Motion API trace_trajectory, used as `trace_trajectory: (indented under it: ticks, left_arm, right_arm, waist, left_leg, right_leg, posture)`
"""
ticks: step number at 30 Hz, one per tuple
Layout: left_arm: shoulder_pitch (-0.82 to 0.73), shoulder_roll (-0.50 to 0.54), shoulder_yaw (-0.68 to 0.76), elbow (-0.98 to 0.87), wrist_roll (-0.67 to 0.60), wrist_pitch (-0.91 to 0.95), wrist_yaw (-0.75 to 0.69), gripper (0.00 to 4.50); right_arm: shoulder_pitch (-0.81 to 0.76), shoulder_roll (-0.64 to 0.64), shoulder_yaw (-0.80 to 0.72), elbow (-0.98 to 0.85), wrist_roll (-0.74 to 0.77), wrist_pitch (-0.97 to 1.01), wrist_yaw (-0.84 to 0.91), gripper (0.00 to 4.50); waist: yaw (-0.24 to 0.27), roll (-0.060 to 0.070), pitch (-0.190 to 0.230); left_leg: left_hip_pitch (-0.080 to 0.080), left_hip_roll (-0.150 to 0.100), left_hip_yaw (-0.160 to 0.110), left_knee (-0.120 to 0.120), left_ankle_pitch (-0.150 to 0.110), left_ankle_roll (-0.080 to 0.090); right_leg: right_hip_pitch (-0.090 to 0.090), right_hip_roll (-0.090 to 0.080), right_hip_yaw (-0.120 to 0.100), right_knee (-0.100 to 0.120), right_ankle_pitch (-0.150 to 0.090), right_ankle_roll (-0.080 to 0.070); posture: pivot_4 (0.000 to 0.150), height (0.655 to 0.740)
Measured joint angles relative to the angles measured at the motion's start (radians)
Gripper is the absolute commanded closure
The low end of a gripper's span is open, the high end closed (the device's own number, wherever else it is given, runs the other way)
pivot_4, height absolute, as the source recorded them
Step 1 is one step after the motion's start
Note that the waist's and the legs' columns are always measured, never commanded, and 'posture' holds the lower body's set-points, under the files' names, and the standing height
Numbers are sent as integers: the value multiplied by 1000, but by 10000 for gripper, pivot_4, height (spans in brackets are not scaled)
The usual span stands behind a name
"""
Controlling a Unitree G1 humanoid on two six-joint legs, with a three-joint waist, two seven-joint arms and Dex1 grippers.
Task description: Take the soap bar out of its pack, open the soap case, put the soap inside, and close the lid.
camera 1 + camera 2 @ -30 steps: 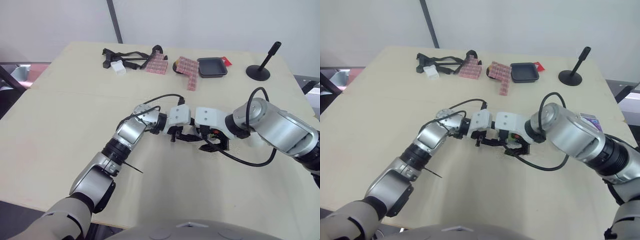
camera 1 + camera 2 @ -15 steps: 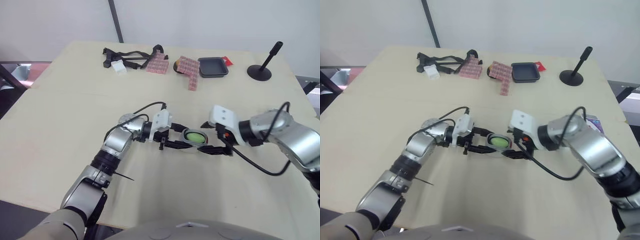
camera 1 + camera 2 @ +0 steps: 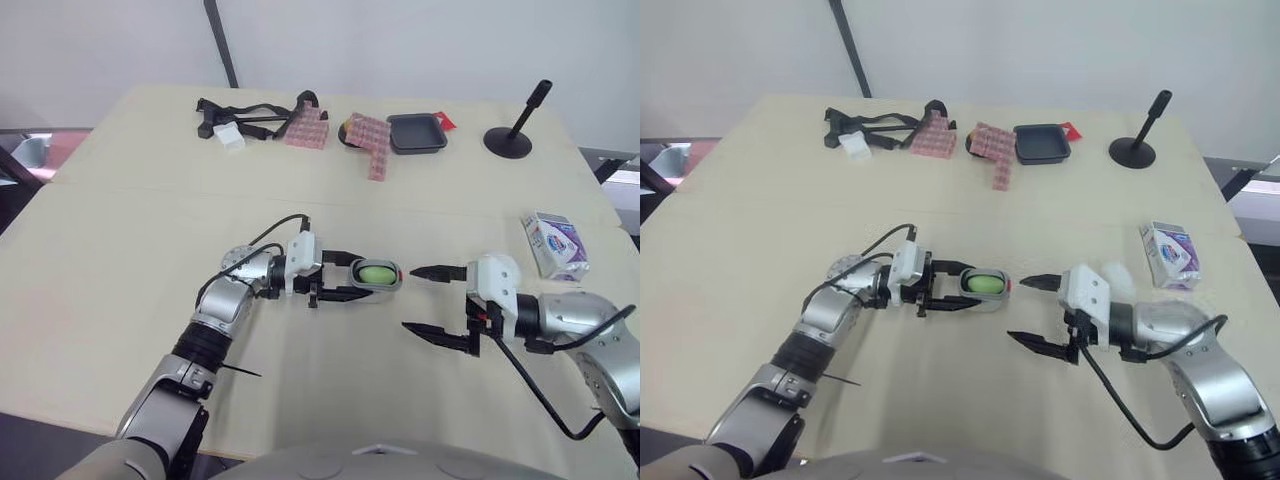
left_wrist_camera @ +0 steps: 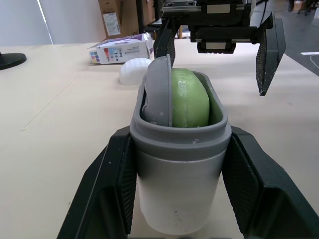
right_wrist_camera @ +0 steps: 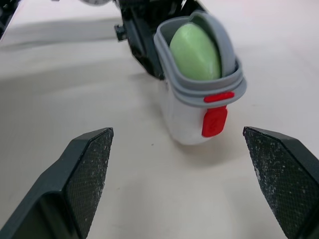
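Now your left end effector (image 3: 348, 275) clamps the case (image 5: 184, 117) above the surface (image 3: 150, 220), green soap (image 3: 373, 273) standing on edge inside. The right end effector (image 3: 410, 298) hangs spread wide just right of it. Force it shut crooked and the soap could jam, or the case could twist free.

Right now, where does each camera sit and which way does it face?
Left eye: on the head, facing forward and down over the table; both arms show, left jaws shut on the case, right jaws open.
Right eye: beside it, same scene, same arms.
Left wrist: looks along its jaws at case and soap; right jaws and pack beyond.
Right wrist: looks between its jaws at the case's red latch; left jaws behind.
Shared: both wrist views show case and soap, from opposite ends.
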Motion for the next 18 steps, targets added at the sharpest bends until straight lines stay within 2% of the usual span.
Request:
trace_trajectory:
  ticks: [11,18]
  left_arm:
    - [35,13,2,-52,-2,30,55,25932]
    - [49,28,4,-85,-3,63,77,25932]
  right_arm:
    - [360,126,-371,165,35,-202,-79,273]
    - [481,204,-501,262,33,-282,-134,273]
  waist:
    - [-2,0,0]
    - [-17,1,-1]
  left_leg:
    - [0,-2,0,0,-2,5]
    - [1,-3,0,-2,-1,6]
  right_leg:
    - [1,-3,-1,-2,0,0]
    - [1,-5,-2,-2,-2,-3]
  posture:
    - [1500,7400]
    - [1500,7400]
